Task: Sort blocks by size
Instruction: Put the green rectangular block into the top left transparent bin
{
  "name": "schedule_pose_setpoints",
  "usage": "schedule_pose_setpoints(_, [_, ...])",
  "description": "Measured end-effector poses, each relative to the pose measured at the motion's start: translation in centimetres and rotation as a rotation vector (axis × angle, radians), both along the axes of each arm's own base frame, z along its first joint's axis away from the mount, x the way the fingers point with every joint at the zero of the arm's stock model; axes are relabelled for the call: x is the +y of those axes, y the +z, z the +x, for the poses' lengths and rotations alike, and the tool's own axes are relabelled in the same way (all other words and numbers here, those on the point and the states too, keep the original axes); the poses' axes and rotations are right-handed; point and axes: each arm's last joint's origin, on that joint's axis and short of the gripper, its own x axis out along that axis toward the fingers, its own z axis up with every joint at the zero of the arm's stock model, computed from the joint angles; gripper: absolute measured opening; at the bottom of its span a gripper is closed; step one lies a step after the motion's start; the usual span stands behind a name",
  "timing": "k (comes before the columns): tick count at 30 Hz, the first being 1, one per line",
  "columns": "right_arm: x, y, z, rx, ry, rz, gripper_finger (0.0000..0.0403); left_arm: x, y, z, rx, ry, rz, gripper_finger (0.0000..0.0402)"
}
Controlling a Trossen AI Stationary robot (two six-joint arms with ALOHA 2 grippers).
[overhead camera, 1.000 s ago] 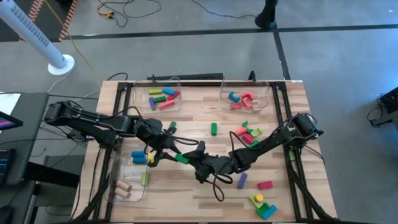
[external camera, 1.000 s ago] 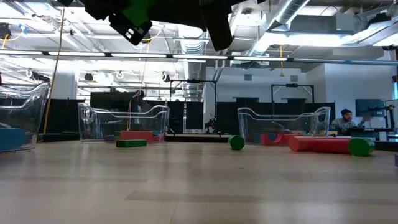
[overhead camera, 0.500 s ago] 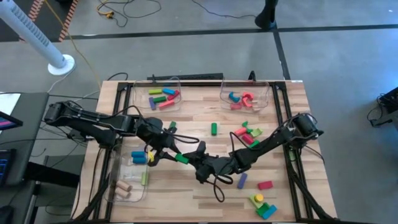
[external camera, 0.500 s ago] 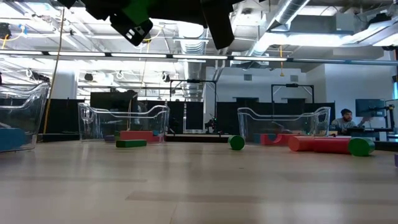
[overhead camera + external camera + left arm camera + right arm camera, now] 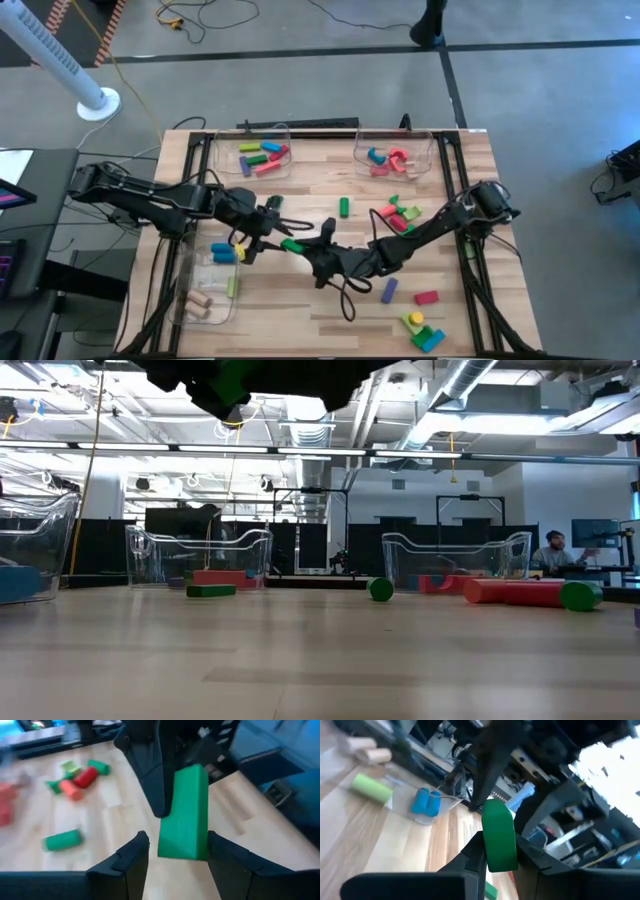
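Your left gripper [image 5: 172, 851] had spread open since before, leaving the green block [image 5: 185, 812] pinched only by the right gripper [image 5: 495, 852]; that narrow end-hold risked slipping.

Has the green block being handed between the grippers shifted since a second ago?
Yes. In the high view the green block sits slightly farther up, nearer the loose green cylinder.

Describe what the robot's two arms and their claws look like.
Both arms are black and slim, built of jointed segments, with black cables looping loosely beside them. The left arm reaches in from a bulky black base at the table's edge; the right arm does the same from the opposite side. The left claw and right claw each have two dark, flat fingers. No markings show.
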Motion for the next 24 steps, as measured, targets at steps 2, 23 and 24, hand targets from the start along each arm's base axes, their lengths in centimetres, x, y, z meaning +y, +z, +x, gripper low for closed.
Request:
schedule_pose_setpoints(2, [-0.4, 0.0, 0.1, -0.019, -0.018, 0.053, 0.0092, -0.2, 0.0, -0.2, -0.006, 0.025, 0.066, 0.0184])
schedule_pose_setpoints(23, [-2.7, 0.5, 0.9, -0.175, -0.108, 0.339, 0.0091, -2.4, 0.1, -1.1, -0.05, 0.275, 0.412, 0.0108])
schedule_pose_setpoints(24, [-2.7, 0.5, 0.9, -0.176, -0.107, 0.339, 0.0091, -2.4, 0.1, -1.1, -0.051, 0.271, 0.412, 0.0103])
